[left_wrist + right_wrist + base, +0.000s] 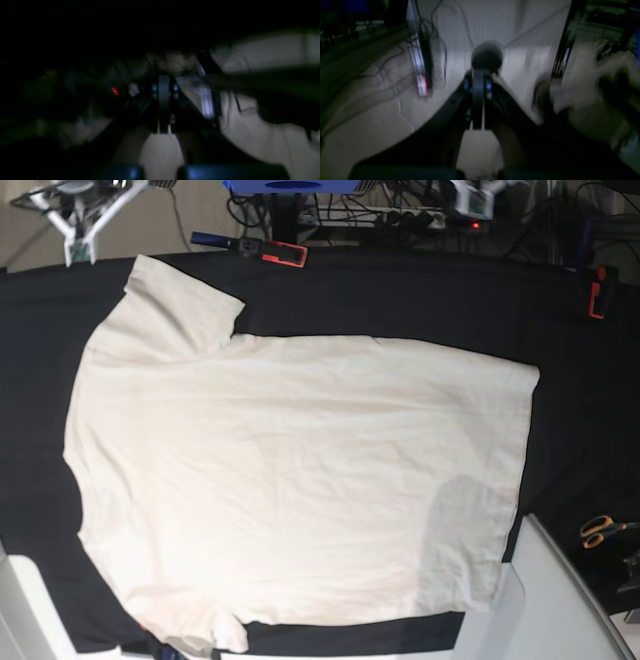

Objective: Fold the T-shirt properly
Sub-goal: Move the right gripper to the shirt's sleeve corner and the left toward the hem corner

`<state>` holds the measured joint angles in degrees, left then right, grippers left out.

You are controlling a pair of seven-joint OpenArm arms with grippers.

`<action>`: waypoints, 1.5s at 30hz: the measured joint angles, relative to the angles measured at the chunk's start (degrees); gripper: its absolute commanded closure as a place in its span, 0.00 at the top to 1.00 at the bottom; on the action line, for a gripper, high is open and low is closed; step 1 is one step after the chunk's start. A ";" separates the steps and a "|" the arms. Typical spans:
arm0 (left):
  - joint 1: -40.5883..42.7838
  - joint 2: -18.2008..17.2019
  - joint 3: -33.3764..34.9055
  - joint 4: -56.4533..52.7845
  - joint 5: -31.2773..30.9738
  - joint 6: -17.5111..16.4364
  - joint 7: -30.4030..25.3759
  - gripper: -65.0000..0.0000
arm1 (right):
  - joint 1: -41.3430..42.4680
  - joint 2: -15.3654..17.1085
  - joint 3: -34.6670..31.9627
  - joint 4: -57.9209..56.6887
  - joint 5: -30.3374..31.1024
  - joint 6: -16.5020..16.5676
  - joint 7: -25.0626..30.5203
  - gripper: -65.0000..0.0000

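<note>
lying flat, the t-shirt [300, 480] covers black cloth [400, 300]; left tool [163, 105] and right tool [477, 100] pressed together.

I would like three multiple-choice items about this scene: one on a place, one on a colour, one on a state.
1. In the base view, where are the scissors?
A) Left of the T-shirt
B) Right of the T-shirt
C) On top of the T-shirt

2. What colour are the scissor handles?
A) Orange
B) Green
C) White

3. How is the T-shirt?
A) Rolled up
B) Folded into a small square
C) Spread out

1: B, the scissors lie on the black cloth beyond the right edge of the T-shirt.
2: A, their handle loops show orange.
3: C, its body lies broad and flat, one sleeve reaching up at the upper left.
</note>
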<state>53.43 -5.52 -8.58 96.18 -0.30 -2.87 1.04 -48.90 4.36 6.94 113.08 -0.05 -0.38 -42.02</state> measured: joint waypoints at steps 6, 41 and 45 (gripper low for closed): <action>-1.01 -0.02 -7.72 6.99 -0.02 -0.11 0.57 0.00 | 7.43 -0.57 0.35 0.33 0.59 0.07 -1.07 0.15; -9.66 -4.52 -12.35 -2.97 -12.17 -0.17 0.50 0.06 | 32.26 5.11 20.70 -38.58 47.84 22.93 -1.53 0.60; -9.62 -4.48 -12.35 -2.97 -12.17 -0.20 0.52 0.06 | 34.18 5.38 20.59 -40.81 48.15 23.23 -1.11 0.60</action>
<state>43.81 -10.00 -20.93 93.21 -12.47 -3.07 1.56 -14.72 9.74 27.53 72.27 48.10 22.85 -43.13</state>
